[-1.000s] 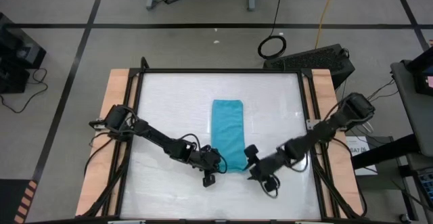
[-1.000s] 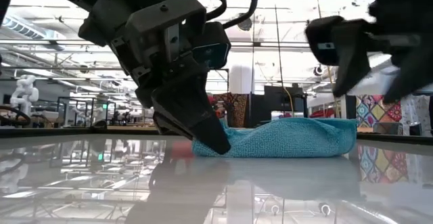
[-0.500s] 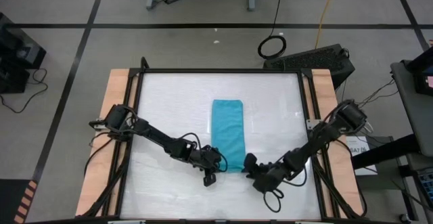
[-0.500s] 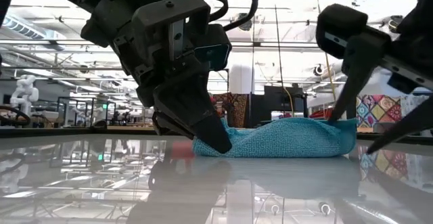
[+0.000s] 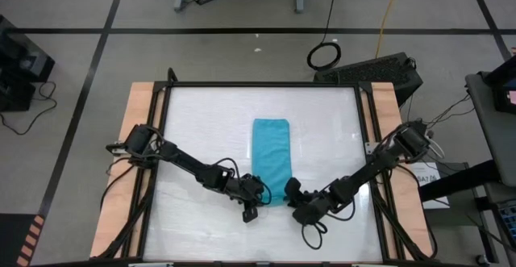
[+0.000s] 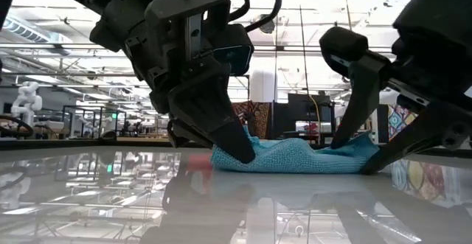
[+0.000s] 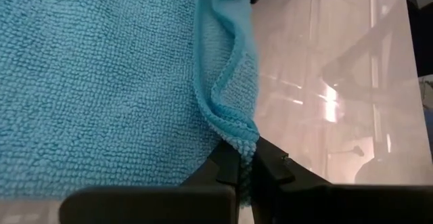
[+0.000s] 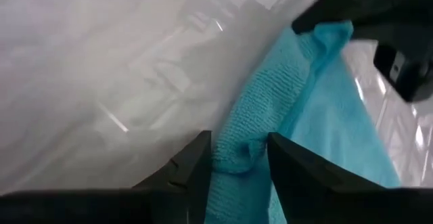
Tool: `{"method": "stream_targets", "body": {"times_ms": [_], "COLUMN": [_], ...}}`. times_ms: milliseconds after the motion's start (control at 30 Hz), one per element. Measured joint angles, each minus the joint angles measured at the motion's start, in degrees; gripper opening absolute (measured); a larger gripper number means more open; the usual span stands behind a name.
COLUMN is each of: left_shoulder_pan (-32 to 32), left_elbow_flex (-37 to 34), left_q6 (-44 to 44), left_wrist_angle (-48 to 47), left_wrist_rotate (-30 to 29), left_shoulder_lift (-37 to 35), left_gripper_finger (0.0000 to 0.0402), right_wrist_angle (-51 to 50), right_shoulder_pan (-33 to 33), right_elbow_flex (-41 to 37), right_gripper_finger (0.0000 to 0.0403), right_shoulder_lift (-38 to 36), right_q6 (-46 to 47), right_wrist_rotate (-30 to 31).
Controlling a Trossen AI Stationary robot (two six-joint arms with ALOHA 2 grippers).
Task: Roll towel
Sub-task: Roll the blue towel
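Inspector: What is recorded of the table (image 5: 193, 130)?

Assessor: A white glossy top in a dark frame is noted, with wooden margins at both sides. Room lights are reflected in it in the low view.

Inspector: And the towel (image 5: 270, 158)?

Assessor: A plain turquoise-blue cloth is seen laid flat as a long narrow strip near the table's middle, its far end squared and smooth. A looped terry weave and a stitched hem are visible in the left wrist view (image 7: 101, 82). The near end is bunched and still resting on the surface, rumpled between the grippers in the low view (image 6: 295, 155).

Inspector: The left gripper (image 5: 256, 193)?

Assessor: It is found at the near left corner of the towel. Its fingers (image 7: 226, 173) are pressed together with the hem pinched between them.

Inspector: The right gripper (image 5: 290, 196)?

Assessor: It is placed at the near right corner. Its fingers (image 8: 196, 163) are set narrowly apart with a fold of towel (image 8: 237, 153) gathered between them and touching both; whether the grip is firm cannot be told.
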Motion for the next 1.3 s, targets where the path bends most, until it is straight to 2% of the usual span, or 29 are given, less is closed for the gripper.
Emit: {"method": "stream_targets", "body": {"times_ms": [167,333,533,633,700,800,1033,1167,1300], "left_shoulder_pan": [0.00,-0.26,-0.26,-0.50,-1.20,-3.49,-11.39,-12.70,-11.77], "left_elbow_flex": [0.04,0.07,0.04,0.04,0.04,0.04,0.07,0.07,0.07], "left_q6": [1.55,3.38,7.71,11.47,14.36,20.92,43.31,51.56,55.14], "left_wrist_angle": [0.13,-0.27,-1.25,-4.69,-7.48,-10.45,-6.70,-4.22,-4.77], "left_wrist_rotate": [0.49,0.49,0.30,-0.55,-3.59,-9.53,-21.93,-24.01,-24.91], "left_shoulder_lift": [-0.84,-2.40,-5.61,-7.87,-9.28,-10.59,-8.80,-6.62,-4.95], "left_gripper_finger": [0.0025,0.0072,0.0150,0.0179,0.0190,0.0195,0.0196,0.0196,0.0196], "right_wrist_angle": [-1.19,-3.03,-3.48,-3.57,-3.57,-3.53,-3.00,-2.72,-2.40], "right_shoulder_pan": [-1.89,-3.56,-5.33,-6.50,-7.16,-8.10,-10.73,-11.84,-12.32], "right_elbow_flex": [0.02,0.06,-0.04,-0.07,-0.07,-0.09,-0.13,-0.17,-0.20], "right_gripper_finger": [0.0133,0.0118,0.0063,0.0028,0.0010,0.0008,0.0008,0.0006,0.0005], "right_shoulder_lift": [-0.11,-0.14,-0.11,-0.11,-0.11,-0.11,-0.11,-0.24,-0.52], "right_q6": [5.29,9.83,14.19,16.53,17.43,18.83,21.37,22.22,22.57], "right_wrist_rotate": [-2.78,-6.99,-12.43,-15.62,-17.38,-19.23,-24.80,-26.98,-28.01]}}
